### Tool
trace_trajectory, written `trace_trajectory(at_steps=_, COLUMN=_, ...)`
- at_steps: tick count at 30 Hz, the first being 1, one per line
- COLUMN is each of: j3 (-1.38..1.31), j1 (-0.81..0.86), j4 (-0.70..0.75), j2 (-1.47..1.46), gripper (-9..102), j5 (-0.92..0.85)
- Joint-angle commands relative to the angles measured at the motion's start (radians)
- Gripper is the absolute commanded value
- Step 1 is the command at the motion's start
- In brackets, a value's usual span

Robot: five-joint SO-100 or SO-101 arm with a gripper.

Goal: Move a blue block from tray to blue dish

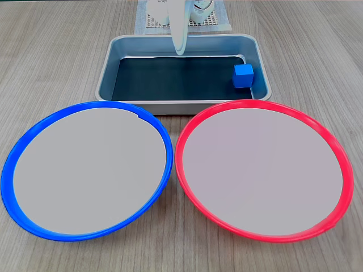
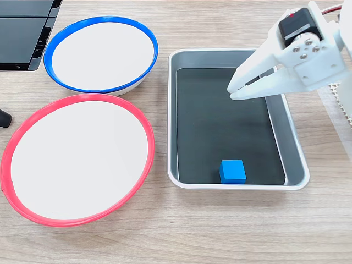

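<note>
Inside tray [image 2: 294, 159]: blue block [image 2: 232, 171], in a corner
Above tray: gripper [image 2: 231, 91], fingers pressed together
Beside tray: blue dish [image 1: 22, 141], bare

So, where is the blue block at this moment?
The blue block lies on the tray's dark floor, in its right end in a fixed view, near the red-rimmed plate and apart from the gripper.

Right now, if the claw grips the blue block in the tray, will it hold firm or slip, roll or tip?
The block looks like a rigid flat-faced cube, so it probably won't roll or tip. Its small size suggests it is light. It sits by the tray wall, so a push may jam it there.
</note>
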Motion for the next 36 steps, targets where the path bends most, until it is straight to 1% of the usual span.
trace_trajectory(at_steps=1, j3=0.002, j1=0.002, j4=0.003, j2=0.025, gripper=0, j5=-0.006)
trace_trajectory(at_steps=29, j3=0.002, j1=0.0, j4=0.005, j2=0.025, gripper=0, j5=-0.009)
trace_trajectory(at_steps=30, j3=-0.005, j1=0.0, j4=0.006, j2=0.015, gripper=0, j5=-0.029)
trace_trajectory(at_steps=35, j3=-0.282, j1=-0.025, j4=0.166, j2=-0.253, gripper=0, j5=-0.758)
trace_trajectory(at_steps=36, j3=-0.339, j1=-0.015, j4=0.186, j2=-0.313, gripper=0, j5=-0.804)
